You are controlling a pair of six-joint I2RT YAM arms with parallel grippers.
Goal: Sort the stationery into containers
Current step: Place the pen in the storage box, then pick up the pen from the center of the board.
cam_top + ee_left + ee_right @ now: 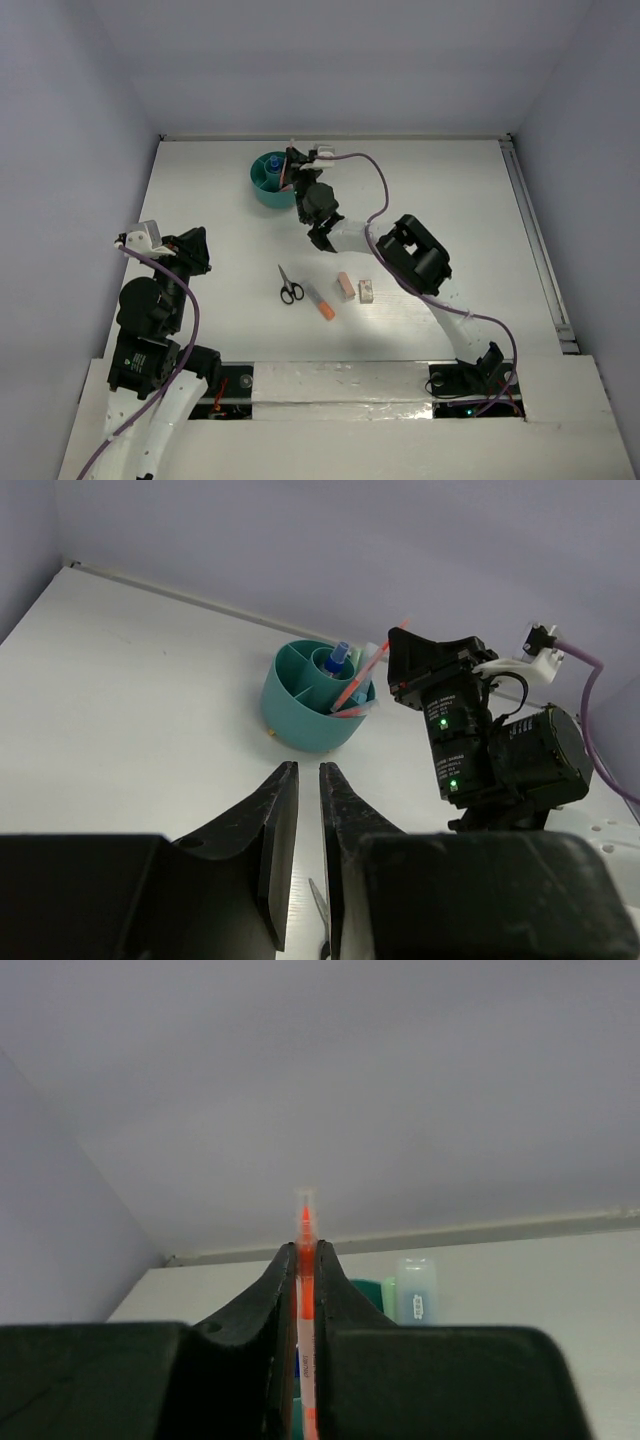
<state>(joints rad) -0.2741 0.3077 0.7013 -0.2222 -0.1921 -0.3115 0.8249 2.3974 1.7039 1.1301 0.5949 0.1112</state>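
Note:
The round teal organiser (268,186) stands at the back of the table, with a blue-capped bottle (339,657) in its central cup. My right gripper (295,166) hangs over the organiser's right side, shut on a thin orange pen (305,1222) whose lower end slants into an outer compartment (352,688). On the table nearer the arms lie black-handled scissors (289,285), an orange marker (322,302), a pink eraser (345,286) and a white eraser (366,291). My left gripper (197,250) sits to the left of the scissors, its jaws nearly together and empty (308,770).
In the right wrist view a pale blue and a green item (414,1290) stand in the organiser (366,1293) just right of my fingers. A rail (537,240) runs along the table's right edge. The right arm (415,255) stretches across behind the erasers.

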